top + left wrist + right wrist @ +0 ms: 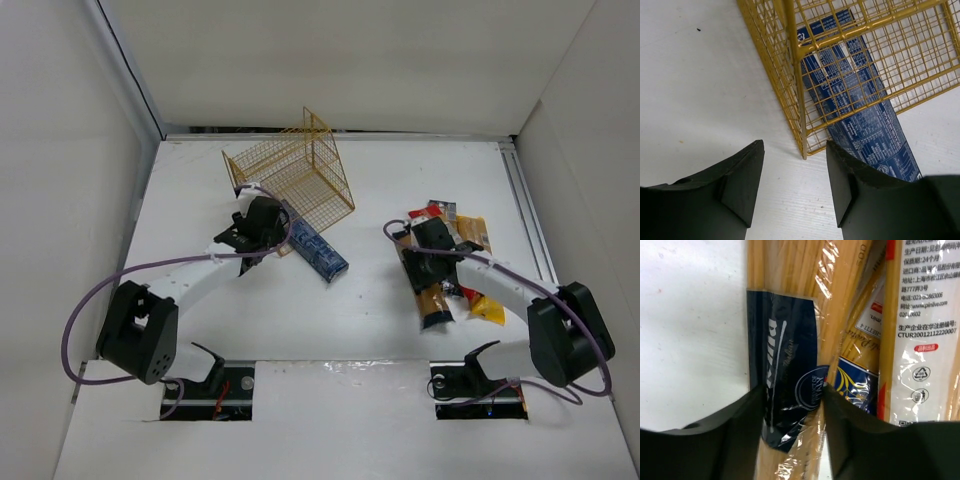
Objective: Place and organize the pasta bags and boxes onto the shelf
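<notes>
The gold wire shelf (290, 175) stands tilted at the back left. The dark-blue box (316, 250) lies with one end under the shelf's near corner. In the left wrist view the dark-blue box (860, 110) shows through the shelf's grid (805, 45). My left gripper (272, 228) is open and empty just before that corner; its fingers (740, 180) straddle bare table. My right gripper (428, 258) is closing on the brown-black spaghetti pack (433, 298), at the dark label (785, 340). Yellow and orange bags (462, 232) with red ends lie beside it.
White walls close the table on three sides. A metal rail (530, 215) runs along the right edge. More pasta bags (920, 315) lie tight against the right finger of my right gripper. An orange bag (485, 308) lies near the right arm's link.
</notes>
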Controlling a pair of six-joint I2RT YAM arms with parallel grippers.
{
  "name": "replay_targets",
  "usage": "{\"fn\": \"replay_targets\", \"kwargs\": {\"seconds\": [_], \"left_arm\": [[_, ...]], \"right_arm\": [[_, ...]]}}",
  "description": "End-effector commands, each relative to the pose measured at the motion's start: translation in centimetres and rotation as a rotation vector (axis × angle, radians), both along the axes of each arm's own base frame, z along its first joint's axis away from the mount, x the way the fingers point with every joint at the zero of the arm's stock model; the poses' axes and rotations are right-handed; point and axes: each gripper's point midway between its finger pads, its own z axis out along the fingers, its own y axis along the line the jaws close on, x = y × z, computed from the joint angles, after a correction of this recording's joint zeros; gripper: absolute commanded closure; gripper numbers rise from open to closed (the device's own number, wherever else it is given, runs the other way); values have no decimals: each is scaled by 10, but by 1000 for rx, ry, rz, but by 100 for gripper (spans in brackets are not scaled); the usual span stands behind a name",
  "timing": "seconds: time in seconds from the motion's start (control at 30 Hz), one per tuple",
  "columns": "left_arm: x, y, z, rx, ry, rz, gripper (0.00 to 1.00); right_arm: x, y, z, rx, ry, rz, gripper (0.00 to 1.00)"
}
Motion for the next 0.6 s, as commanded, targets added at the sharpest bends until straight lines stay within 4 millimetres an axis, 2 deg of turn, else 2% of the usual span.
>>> {"fn": "replay_targets", "kwargs": {"seconds": [0.0,0.03,0.07,0.13,0.17,0.2,0.27,0.33,0.4,0.43,0.5,0.57], "left_arm": [[18,-8,24,-23,-82,0,51],[20,-11,26,-31,-92,-15,53],[23,-12,25,-32,-95,-15,53],[24,-15,22,-32,-93,-28,58],[26,-18,22,-36,-88,-35,60],[26,-18,22,-36,-88,-35,62],[29,-19,23,-28,-89,-42,72],[31,-20,23,-28,-88,-42,77],[32,-18,19,-17,-83,-34,87],[32,-18,19,-17,-83,-34,92],[30,-18,16,-20,-75,-28,100],[29,-17,10,-15,-66,-28,100]], "right_arm": [[-3,4,-10,7,37,57,51],[-3,12,-9,24,35,94,56],[-3,16,-9,41,32,102,66],[4,24,4,65,-15,148,76],[3,30,8,75,-27,178,87],[8,32,22,88,-75,187,100],[13,40,41,108,-140,229,100],[23,56,75,148,-260,307,100],[24,65,92,174,-325,354,100],[29,74,113,203,-401,387,100],[32,88,127,247,-455,461,100],[36,99,138,283,-504,511,100]]}}
